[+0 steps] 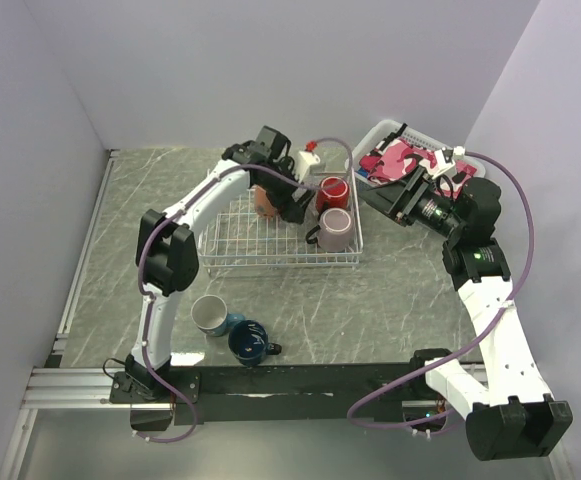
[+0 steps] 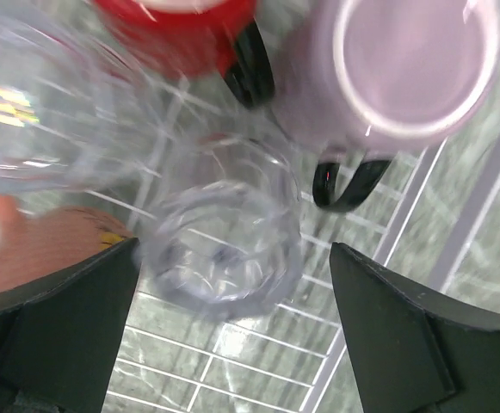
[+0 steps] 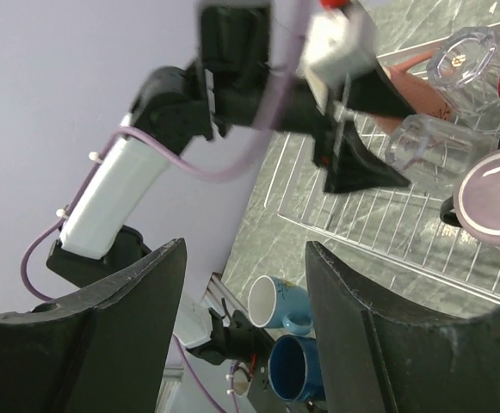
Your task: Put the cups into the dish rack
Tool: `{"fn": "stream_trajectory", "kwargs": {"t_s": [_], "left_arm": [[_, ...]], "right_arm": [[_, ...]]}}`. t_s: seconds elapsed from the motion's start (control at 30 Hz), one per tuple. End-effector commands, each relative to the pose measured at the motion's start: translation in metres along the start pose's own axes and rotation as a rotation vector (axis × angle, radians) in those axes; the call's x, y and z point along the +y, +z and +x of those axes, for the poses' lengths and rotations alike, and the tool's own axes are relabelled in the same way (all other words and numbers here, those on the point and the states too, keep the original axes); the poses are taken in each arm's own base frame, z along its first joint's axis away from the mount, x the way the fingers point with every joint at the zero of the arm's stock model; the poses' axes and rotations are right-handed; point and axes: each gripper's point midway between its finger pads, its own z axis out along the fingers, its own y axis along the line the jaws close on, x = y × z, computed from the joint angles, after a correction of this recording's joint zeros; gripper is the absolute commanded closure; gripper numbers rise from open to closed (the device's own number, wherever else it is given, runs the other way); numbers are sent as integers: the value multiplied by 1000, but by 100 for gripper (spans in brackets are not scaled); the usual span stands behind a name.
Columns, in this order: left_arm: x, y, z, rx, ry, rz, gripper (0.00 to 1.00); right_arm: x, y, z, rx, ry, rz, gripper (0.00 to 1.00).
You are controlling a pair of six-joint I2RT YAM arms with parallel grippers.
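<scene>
The wire dish rack (image 1: 232,243) holds a red mug (image 1: 332,190), a mauve-pink mug (image 1: 335,230), a salmon mug (image 1: 263,203) and two clear glasses (image 2: 224,237) (image 2: 34,112). My left gripper (image 1: 292,205) hovers over the rack, open. In its wrist view one glass stands between the spread fingers (image 2: 60,327), close to the left one, clear of the right one. A teal-blue mug (image 1: 210,315) stands upright and a navy mug (image 1: 248,342) stands beside it on the table in front of the rack. My right gripper (image 1: 390,200) is open and empty, right of the rack.
A white plastic basket of pink cloth (image 1: 400,155) stands at the back right, just behind my right gripper. A white cable fitting with a red cap (image 1: 307,155) sits on my left arm near the wrist. Grey walls close in the table on three sides.
</scene>
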Motion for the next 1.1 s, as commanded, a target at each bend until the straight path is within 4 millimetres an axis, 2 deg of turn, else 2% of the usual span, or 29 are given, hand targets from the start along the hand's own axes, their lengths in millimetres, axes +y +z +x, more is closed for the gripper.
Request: {"fn": "stream_trajectory", "kwargs": {"t_s": [0.0,0.03,0.13,0.23,0.27,0.33,0.37,0.4,0.43,0.47,0.5,0.53,0.57,0.6,0.63,0.67,0.7,0.73,0.77,0.8,0.83,0.87,0.93,1.03,1.07], "left_arm": [[2,-48,-78,-252,-33,0,4],[0,-61,-94,-300,-23,8,4],[-4,-88,-121,-389,-41,26,4],[-4,-117,-138,-460,-67,34,4],[-3,-132,-140,-482,-74,34,4],[1,-146,-138,-503,-103,33,4],[5,-169,-137,-534,-109,25,4],[9,-180,-133,-546,-143,24,4],[15,-183,-123,-548,-176,32,4],[29,-214,-113,-585,-230,0,4],[31,-223,-105,-597,-281,29,4],[39,-219,-84,-571,-342,27,4],[45,-239,-70,-578,-335,-22,4],[49,-240,-55,-552,-344,-65,4],[49,-228,-29,-493,-376,-75,4],[45,-245,-18,-502,-354,-119,3],[43,-247,-5,-492,-369,-130,3],[40,-236,20,-454,-417,-124,4],[35,-245,33,-443,-425,-141,4],[33,-244,44,-424,-449,-137,4],[28,-235,57,-402,-481,-105,3],[36,-246,68,-425,-508,-137,4],[38,-245,82,-432,-543,-136,4],[32,-248,85,-438,-531,-147,4],[30,-248,86,-434,-539,-147,4]], "right_arm": [[6,0,-6,-13,-31,-26,34],[5,1,-6,-9,-31,-24,33],[1,3,-8,-4,-35,-7,32],[-5,5,-9,7,-54,34,32],[-10,7,-9,17,-51,46,32],[-14,9,-5,50,-72,76,34],[-18,13,-1,78,-76,92,34],[-9,16,0,98,-107,88,36],[-15,19,19,179,-142,129,37],[-26,31,33,258,-148,171,38],[-14,36,30,290,-264,173,36],[-15,35,68,445,-278,222,35],[-36,47,79,519,-304,316,34],[-26,52,77,538,-377,320,34],[-22,49,102,636,-402,339,34],[-35,56,108,671,-420,395,34],[-29,59,112,690,-442,390,33],[-30,56,119,725,-447,402,33],[-27,57,131,761,-469,391,33],[-26,57,135,769,-489,394,32],[-24,56,140,785,-496,386,32],[-20,57,152,812,-510,368,33],[-17,55,163,848,-519,364,32],[-15,57,183,920,-576,364,34],[-7,58,191,936,-607,340,34]]}}
